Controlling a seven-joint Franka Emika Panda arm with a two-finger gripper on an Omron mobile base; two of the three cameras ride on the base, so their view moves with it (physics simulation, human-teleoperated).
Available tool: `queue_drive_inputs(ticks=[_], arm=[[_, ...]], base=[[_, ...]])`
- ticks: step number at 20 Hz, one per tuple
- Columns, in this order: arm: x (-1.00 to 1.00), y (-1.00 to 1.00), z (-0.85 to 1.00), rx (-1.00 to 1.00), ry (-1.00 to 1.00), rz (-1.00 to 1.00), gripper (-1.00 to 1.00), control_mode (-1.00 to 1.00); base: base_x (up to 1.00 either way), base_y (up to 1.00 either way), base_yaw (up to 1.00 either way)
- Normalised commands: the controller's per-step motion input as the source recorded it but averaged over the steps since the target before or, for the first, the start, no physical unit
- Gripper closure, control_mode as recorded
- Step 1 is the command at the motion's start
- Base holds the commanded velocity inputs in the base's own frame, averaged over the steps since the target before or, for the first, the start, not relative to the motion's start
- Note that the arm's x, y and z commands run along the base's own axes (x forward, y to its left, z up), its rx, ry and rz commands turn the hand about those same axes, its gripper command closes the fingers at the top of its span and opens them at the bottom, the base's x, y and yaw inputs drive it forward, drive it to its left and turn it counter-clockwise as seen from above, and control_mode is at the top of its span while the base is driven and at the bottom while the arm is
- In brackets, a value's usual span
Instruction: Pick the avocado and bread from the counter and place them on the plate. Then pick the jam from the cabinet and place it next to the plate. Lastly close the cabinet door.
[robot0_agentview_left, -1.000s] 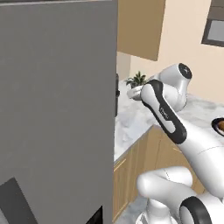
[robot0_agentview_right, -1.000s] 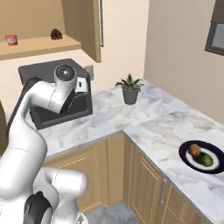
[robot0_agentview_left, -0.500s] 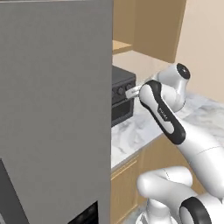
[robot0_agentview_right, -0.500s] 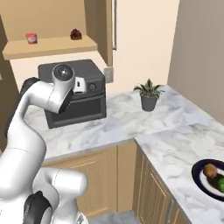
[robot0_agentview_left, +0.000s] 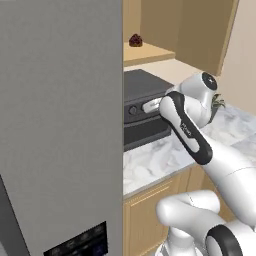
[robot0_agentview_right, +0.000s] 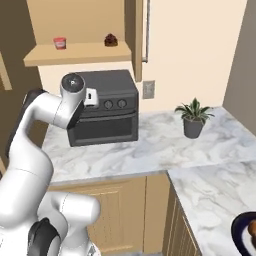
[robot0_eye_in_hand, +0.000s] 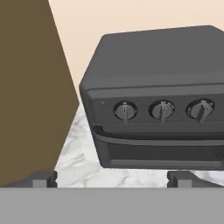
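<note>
We count 1 dark oven (robot0_eye_in_hand: 157, 109) right ahead of the gripper (robot0_eye_in_hand: 112, 178), w/ 3 knobs (robot0_eye_in_hand: 162, 110) on its front. Above it, 2 small items on the shelf: 1 jam (robot0_agentview_right: 110, 40), 1 dark cupcake-like item. Off to the side: 1 potted plant (robot0_agentview_right: 193, 119), 1 plate (robot0_agentview_right: 245, 232).

- The wall (robot0_agentview_right: 200, 55) at the back is a soft peach color.
- A big grey fridge (robot0_agentview_left: 60, 125) stands tall on the left side.
- A dark grey oven (robot0_agentview_right: 107, 112) with three round knobs (robot0_eye_in_hand: 162, 110) sits by the wall.
- A little green plant (robot0_agentview_right: 193, 117) grows in a grey pot.
- A small white wall plug (robot0_agentview_right: 148, 89) is just beside the oven.
- Light wood cupboards (robot0_agentview_right: 120, 210) stand down low.
</note>
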Motion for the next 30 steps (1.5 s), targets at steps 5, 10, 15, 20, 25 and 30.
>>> queue_drive_inputs(ticks=[5,10,15,20,25,30], arm=[[0.0,0.0,0.0,0.0,0.0,0.0,-1.0,1.0],[0.0,0.0,0.0,0.0,0.0,0.0,-1.0,1.0],[0.0,0.0,0.0,0.0,0.0,0.0,-1.0,1.0],[0.0,0.0,0.0,0.0,0.0,0.0,-1.0,1.0],[0.0,0.0,0.0,0.0,0.0,0.0,-1.0,1.0],[0.1,0.11,0.23,0.0,-0.05,0.02,-1.0,-1.0]], base=[[0.23,-0.2,0.11],[0.52,-0.39,0.1],[0.54,0.13,0.02],[0.39,0.31,0.01],[0.48,0.22,0.0],[0.2,0.12,0.01]])
